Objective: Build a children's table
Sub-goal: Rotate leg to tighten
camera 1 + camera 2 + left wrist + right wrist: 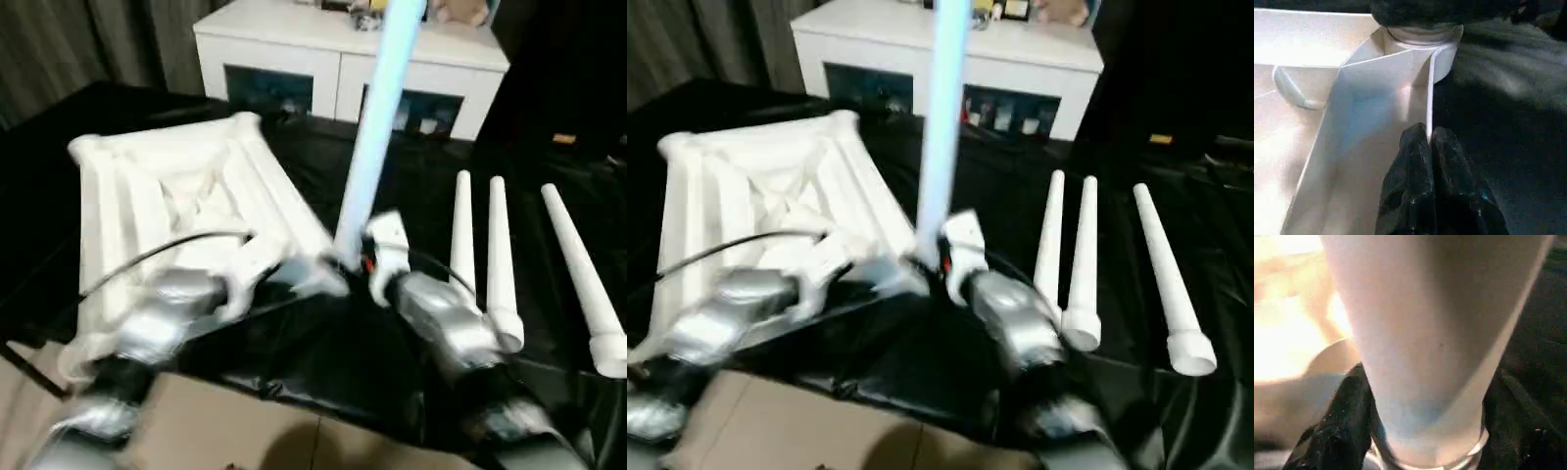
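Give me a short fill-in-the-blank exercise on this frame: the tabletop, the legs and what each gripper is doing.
1. The tabletop lies with its ribbed underside facing ____.
2. One leg stands upright in a corner socket, and ____ legs lie on the black cover.
3. The left gripper is pinched on the tabletop's thin ____.
4. The upright leg is gripped by the ____ gripper.

Missing words: up; three; rim; right
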### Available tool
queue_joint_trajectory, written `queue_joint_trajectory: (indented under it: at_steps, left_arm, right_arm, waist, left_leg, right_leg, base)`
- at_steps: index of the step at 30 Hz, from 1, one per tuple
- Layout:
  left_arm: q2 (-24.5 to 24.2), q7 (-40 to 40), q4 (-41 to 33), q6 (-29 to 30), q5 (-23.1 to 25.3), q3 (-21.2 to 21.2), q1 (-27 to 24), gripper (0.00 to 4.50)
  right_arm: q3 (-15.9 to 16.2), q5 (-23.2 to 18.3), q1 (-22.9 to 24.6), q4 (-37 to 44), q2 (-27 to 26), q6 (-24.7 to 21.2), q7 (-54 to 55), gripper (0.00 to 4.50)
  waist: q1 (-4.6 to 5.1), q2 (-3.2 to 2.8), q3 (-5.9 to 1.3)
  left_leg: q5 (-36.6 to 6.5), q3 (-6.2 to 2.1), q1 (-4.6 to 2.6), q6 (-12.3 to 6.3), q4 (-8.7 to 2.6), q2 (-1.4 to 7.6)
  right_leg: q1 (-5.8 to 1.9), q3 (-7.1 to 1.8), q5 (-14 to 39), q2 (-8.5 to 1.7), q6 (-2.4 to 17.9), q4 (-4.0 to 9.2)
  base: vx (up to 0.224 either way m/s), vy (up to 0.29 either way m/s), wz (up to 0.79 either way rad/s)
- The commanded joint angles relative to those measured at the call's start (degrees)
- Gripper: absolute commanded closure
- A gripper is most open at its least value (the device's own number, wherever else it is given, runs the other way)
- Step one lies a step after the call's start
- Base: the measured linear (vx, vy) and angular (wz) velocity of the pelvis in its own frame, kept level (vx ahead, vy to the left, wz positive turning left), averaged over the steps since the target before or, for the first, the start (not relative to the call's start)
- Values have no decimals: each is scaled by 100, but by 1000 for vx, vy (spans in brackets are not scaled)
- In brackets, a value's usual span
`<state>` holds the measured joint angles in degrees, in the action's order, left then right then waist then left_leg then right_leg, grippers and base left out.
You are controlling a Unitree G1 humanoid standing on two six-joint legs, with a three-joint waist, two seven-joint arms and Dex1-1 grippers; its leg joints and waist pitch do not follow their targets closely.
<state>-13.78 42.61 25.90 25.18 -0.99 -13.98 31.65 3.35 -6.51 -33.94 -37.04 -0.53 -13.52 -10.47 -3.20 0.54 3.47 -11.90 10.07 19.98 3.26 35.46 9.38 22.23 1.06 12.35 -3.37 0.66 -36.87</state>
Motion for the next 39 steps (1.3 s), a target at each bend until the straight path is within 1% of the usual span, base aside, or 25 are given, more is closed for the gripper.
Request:
queue_joint_trajectory:
  at_steps: [1,2,4,5,6,7,8,9,11,12,13,15,17,18,19,20,21,23,24,27,28,31,32,36,39]
  left_arm:
    - [267,-918,203,123,-96,445,167,450]
    - [373,-1065,275,138,-66,463,200,450]
    - [467,-1181,333,120,-25,456,218,450]
    - [567,-1357,374,115,158,334,210,450]
    - [583,-1395,355,136,194,307,192,450]
    - [583,-1397,353,140,196,306,191,450]
    - [509,-1328,269,211,249,255,132,450]
    - [447,-1286,212,297,278,232,94,450]
    - [389,-1269,169,377,291,215,70,450]
    - [308,-1221,123,441,311,184,44,450]
    - [239,-1183,87,478,319,162,20,450]
    - [-17,-865,-115,550,291,117,-104,450]
    - [-186,-601,-291,535,275,72,-195,450]
    - [-305,-402,-409,534,247,26,-258,450]
    - [-442,-149,-526,434,223,-50,-326,450]
    - [-692,363,-756,275,109,-182,-470,450]
    - [-755,460,-821,304,73,-202,-511,450]
    - [-970,755,-952,161,6,-282,-618,450]
    - [-1090,903,-1036,122,-45,-307,-677,450]
    - [-1242,1075,-1139,21,-89,-351,-741,450]
    - [-1485,1561,-1466,-300,-242,-392,-887,450]
    - [-1653,1880,-1725,-458,-332,-396,-995,450]
    - [-1710,1922,-1784,-461,-321,-394,-1015,450]
    - [-1844,2030,-1830,-514,-316,-413,-1025,450]
    - [-1912,2097,-1817,-578,-315,-428,-1015,450]
  right_arm:
    - [-65,10,111,-581,-192,-245,595,181]
    - [-116,34,44,-699,-275,-189,791,181]
    - [-119,78,-30,-828,-342,-114,932,181]
    - [-171,125,-203,-1113,-526,61,1198,181]
    - [-192,125,-249,-1182,-581,122,1241,181]
    - [-194,125,-253,-1188,-586,127,1245,181]
    - [-227,26,-270,-1136,-632,230,994,125]
    - [-251,-34,-294,-1099,-659,314,783,111]
    - [-287,-88,-329,-1078,-680,407,624,105]
    - [-302,-140,-349,-1010,-679,477,454,91]
    - [-283,-152,-366,-954,-651,526,350,91]
    - [-114,-236,-328,-537,-459,435,-309,64]
    - [56,-233,-260,-221,-274,324,-761,45]
    - [185,-235,-177,8,-105,223,-1052,32]
    - [310,-211,-92,219,79,161,-1317,32]
    - [500,-158,55,531,418,111,-1856,32]
    - [553,-143,94,600,511,107,-2017,32]
    - [725,-107,229,810,814,150,-2505,32]
    - [806,-139,318,956,987,171,-2845,32]
    - [882,-158,416,1121,1171,215,-3223,32]
    - [1046,-188,562,1344,1454,321,-3785,32]
    - [1171,-273,665,1533,1661,320,-4145,32]
    - [1224,-286,698,1598,1731,334,-4264,32]
    - [1243,-263,727,1614,1791,409,-4404,32]
    - [1171,-305,716,1582,1756,389,-4485,32]
  waist:
    - [20,-19,-308]
    - [-4,-11,-323]
    - [-18,-19,-336]
    - [-16,-12,-350]
    - [-17,-16,-358]
    - [-17,-16,-358]
    - [-25,-13,-358]
    - [-23,-15,-363]
    - [-7,-18,-353]
    - [6,-20,-355]
    - [16,-24,-355]
    - [74,-19,-354]
    - [102,-14,-380]
    - [69,-17,-394]
    - [69,-17,-394]
    - [40,6,-432]
    - [31,-8,-441]
    - [6,-42,-450]
    - [-23,-50,-444]
    - [-48,-53,-435]
    - [-64,-57,-425]
    - [-68,-49,-408]
    - [-70,-68,-396]
    - [-111,-56,-377]
    - [-122,-55,-390]
  left_leg:
    - [-1666,-151,-82,344,-524,295]
    - [-1570,-142,-70,250,-505,281]
    - [-1455,-137,-49,183,-504,281]
    - [-1365,-132,-29,109,-504,287]
    - [-1278,-139,0,94,-512,278]
    - [-1278,-139,0,94,-512,278]
    - [-1288,-129,-6,54,-513,287]
    - [-1256,-145,23,29,-527,293]
    - [-1309,-145,28,2,-532,295]
    - [-1306,-153,48,-1,-541,291]
    - [-1301,-166,62,3,-553,295]
    - [-1331,-193,93,20,-573,305]
    - [-1043,-191,120,-61,-551,308]
    - [-847,-169,87,-121,-520,309]
    - [-847,-169,87,-121,-520,309]
    - [-409,-152,106,-306,-469,299]
    - [-283,-142,112,-376,-457,308]
    - [-132,-94,63,-539,-420,312]
    - [-121,-87,63,-597,-422,334]
    - [-209,-90,61,-576,-438,358]
    - [-315,-105,51,-517,-456,365]
    - [-519,-100,46,-437,-476,384]
    - [-597,-90,23,-400,-484,385]
    - [-801,-98,18,-197,-517,391]
    - [-716,-101,21,-169,-511,383]
  right_leg:
    - [-110,-257,1735,-457,1127,578]
    - [-119,-268,1654,-462,1089,583]
    - [-131,-271,1539,-461,1061,578]
    - [-134,-269,1417,-462,1040,563]
    - [-163,-254,1359,-456,1016,551]
    - [-163,-254,1359,-456,1016,551]
    - [-154,-259,1263,-451,991,550]
    - [-184,-252,1191,-459,994,528]
    - [-176,-250,1207,-456,1010,535]
    - [-196,-248,1223,-462,1011,532]
    - [-209,-242,1253,-466,1002,531]
    - [-234,-224,1349,-469,982,532]
    - [-259,-225,931,-467,1069,497]
    - [-248,-223,615,-456,1135,490]
    - [-248,-223,615,-456,1135,490]
    - [-287,-218,-100,-446,1252,423]
    - [-276,-217,-328,-453,1294,395]
    - [-228,-196,-811,-433,1566,370]
    - [-231,-179,-945,-431,1630,352]
    - [-240,-156,-895,-438,1692,352]
    - [-252,-146,-719,-449,1706,375]
    - [-249,-149,-460,-453,1649,385]
    - [-219,-151,-346,-447,1656,403]
    - [-222,-157,150,-471,1562,438]
    - [-224,-158,57,-464,1523,426]
  base:
    - [0,0,0]
    - [0,0,0]
    - [0,0,0]
    - [0,0,0]
    - [0,0,0]
    - [0,0,0]
    - [0,0,0]
    - [0,0,0]
    - [0,0,0]
    - [0,0,0]
    - [0,0,0]
    - [0,0,0]
    - [0,0,0]
    - [0,0,0]
    - [0,0,0]
    - [0,0,0]
    - [0,0,0]
    - [0,0,0]
    - [0,0,0]
    - [0,0,0]
    - [0,0,0]
    - [0,0,0]
    - [0,0,0]
    - [0,0,0]
    - [0,0,0]
